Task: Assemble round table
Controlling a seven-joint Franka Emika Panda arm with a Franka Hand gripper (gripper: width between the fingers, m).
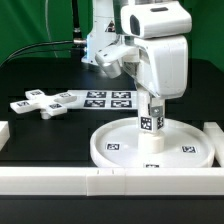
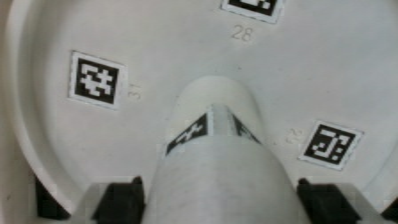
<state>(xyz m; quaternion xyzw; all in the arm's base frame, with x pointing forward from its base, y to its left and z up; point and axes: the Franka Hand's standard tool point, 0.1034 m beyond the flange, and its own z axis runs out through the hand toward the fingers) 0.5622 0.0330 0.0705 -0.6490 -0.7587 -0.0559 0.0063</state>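
The large rimmed round disc [image 1: 150,146] lies flat on the black table near the front, with square tags on its top. The short cylindrical post [image 1: 150,121] stands upright on the disc's middle. My gripper [image 1: 151,100] comes straight down over the post and is shut on its upper part. In the wrist view the post [image 2: 217,140] runs between my two black fingertips [image 2: 121,197], which press on its sides, and the disc [image 2: 160,60] fills the background. The cross-shaped four-armed piece [image 1: 42,102] lies flat at the exterior view's left.
The marker board [image 1: 108,98] lies flat behind the disc. Long white border rails run along the front [image 1: 110,180] and at the exterior view's right [image 1: 214,135]. A white rail end [image 1: 4,130] sits at the left edge.
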